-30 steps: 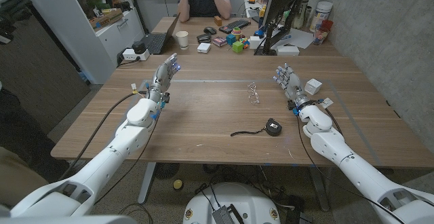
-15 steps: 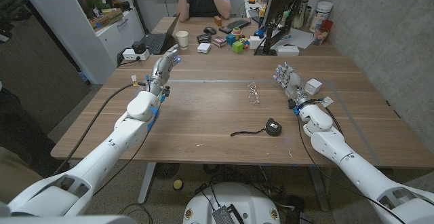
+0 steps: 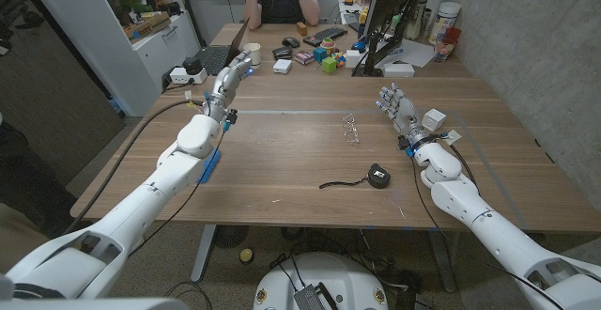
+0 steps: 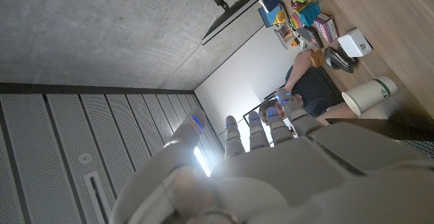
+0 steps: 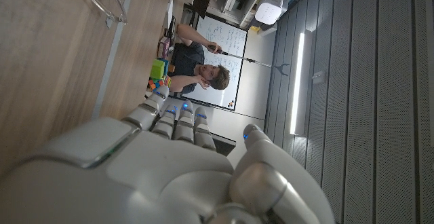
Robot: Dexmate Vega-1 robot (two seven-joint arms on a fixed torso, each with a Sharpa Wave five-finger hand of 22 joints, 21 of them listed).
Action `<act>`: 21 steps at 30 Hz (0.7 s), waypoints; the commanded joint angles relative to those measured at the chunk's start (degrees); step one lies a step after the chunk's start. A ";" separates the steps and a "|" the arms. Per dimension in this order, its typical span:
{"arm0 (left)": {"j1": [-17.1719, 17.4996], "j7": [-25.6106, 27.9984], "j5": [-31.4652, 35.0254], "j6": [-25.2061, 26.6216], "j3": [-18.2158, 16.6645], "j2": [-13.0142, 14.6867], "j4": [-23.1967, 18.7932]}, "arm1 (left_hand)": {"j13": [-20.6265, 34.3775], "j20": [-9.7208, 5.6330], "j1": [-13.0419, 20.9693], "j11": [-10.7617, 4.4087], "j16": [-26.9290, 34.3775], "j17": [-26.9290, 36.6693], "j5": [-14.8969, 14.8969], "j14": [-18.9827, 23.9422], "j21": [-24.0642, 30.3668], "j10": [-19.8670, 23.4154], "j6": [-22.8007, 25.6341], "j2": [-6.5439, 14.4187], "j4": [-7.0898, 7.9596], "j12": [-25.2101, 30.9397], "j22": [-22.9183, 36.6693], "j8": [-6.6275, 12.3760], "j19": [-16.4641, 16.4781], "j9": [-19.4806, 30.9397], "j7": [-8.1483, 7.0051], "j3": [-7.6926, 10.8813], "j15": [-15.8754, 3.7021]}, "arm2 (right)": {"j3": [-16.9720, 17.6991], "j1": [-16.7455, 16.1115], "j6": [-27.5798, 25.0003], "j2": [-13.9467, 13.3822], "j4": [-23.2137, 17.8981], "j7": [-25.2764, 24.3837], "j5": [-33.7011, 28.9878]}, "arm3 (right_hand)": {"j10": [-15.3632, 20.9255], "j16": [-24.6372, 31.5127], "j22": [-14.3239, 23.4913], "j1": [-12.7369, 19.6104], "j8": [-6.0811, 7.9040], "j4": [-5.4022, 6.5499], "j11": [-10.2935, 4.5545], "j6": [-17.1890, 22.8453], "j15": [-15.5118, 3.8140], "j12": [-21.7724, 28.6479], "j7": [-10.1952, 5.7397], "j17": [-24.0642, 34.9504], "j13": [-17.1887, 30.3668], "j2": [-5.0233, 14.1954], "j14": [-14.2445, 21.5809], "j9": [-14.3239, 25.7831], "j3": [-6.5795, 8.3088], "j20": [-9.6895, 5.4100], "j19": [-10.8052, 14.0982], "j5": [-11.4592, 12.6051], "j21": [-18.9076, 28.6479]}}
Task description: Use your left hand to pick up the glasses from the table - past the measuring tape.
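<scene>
- While our left hand (image 3: 229,83) hangs raised over the far left part of the brown wooden worktop (image 3: 282,174), its fingers are spread and it holds nothing.
- We see the clear, thin-framed glasses (image 3: 351,129) lying on the worktop near the middle, well apart from that hand and off to its right.
- The small black measuring tape (image 3: 377,175) lies nearer to us than the glasses, its dark strap trailing out to the left, so the glasses sit just past it as the task says.
- Our right hand (image 3: 398,109) stands just right of the glasses, fingers apart and empty, beside a small white cube (image 3: 433,119).
- We judge that the reach has hardly begun: the left hand has to cross much of the worktop and come down.
- The frame is thin and lies low on the wood, so our fingers could close above it or push it along instead of taking it.
- A sweep in from the left could drive the glasses towards the right hand, or knock them against it.
- The wire frame could bend if we pinch hard at one lens.
- In the left wrist view the camera looks up at the ceiling and the far clutter, so it would give us little help in aiming until the wrist turns down.
</scene>
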 commanded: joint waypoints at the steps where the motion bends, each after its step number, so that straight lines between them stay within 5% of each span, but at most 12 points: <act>1: -2.28 1.72 6.07 2.13 1.38 1.41 -3.06 | 0.22 -0.37 0.89 -0.55 0.04 0.05 -0.12 0.29 -0.12 0.28 -0.19 -0.60 -0.83 0.22 0.25 -0.08 0.70 0.29 -0.80 0.09 -0.13 | 0.01 -0.50 0.79 -0.43 -0.72 0.31 -0.35 | 0.60 0.36 0.11 0.16 0.40 -0.27 0.16 0.45 0.51 0.33 -0.13 0.18 0.32 -0.75 -0.14 0.33 0.18 0.23 0.39 0.22 0.30; 21: -5.15 5.61 16.87 5.11 2.73 3.15 -8.29 | 0.24 -0.30 3.01 -2.09 0.13 0.10 -0.05 1.38 -0.39 1.19 0.96 -2.11 -3.27 0.35 0.21 0.30 2.39 0.39 -1.02 -0.84 -0.78 | 0.09 -0.63 1.70 -0.46 -0.50 1.03 -0.25 | 0.66 0.37 0.11 0.00 0.41 -0.27 0.21 0.53 0.52 0.34 -0.10 0.19 0.32 -0.88 -0.09 0.33 0.06 0.28 0.43 0.23 0.30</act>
